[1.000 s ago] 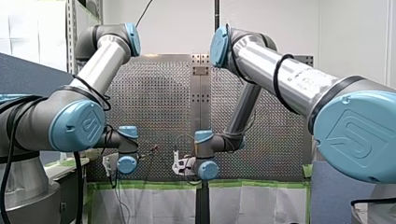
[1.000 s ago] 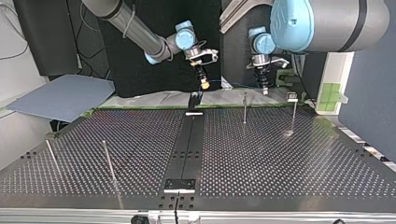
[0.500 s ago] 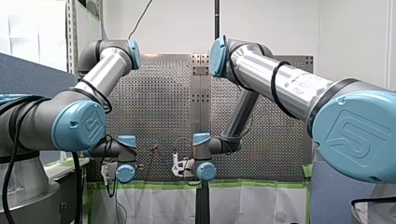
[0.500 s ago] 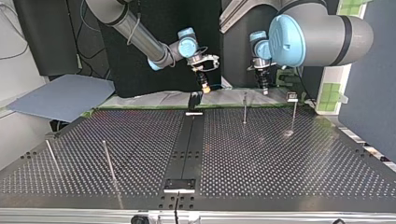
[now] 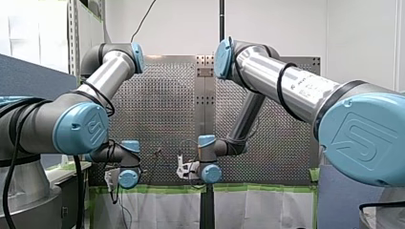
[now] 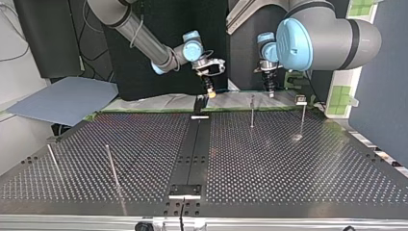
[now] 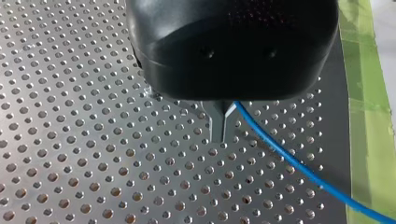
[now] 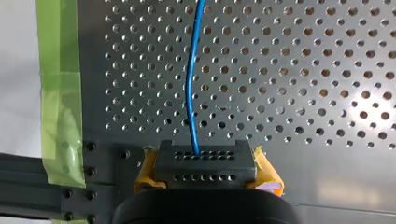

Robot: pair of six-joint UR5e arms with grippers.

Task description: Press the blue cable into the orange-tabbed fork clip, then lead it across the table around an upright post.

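- Where my left tool point(image 7: 218, 134) tapers, its metal fingers point(image 7: 215, 120) sit pressed together on the blue cable point(image 7: 299, 169), which slants away over the perforated surface point(image 7: 84, 154).
- My right tool point(image 8: 205, 163) (yellow pads point(image 8: 267, 171) flanking it) is clamped on the same cable, which runs straight ahead.
- In the top view both tools hang above the surface's 12 o'clock edge, cable between them.
- A black fixture point(image 6: 199, 102) stands at about 7 o'clock of my right tool, an upright post point(image 6: 251, 110) at 7 o'clock of my left.
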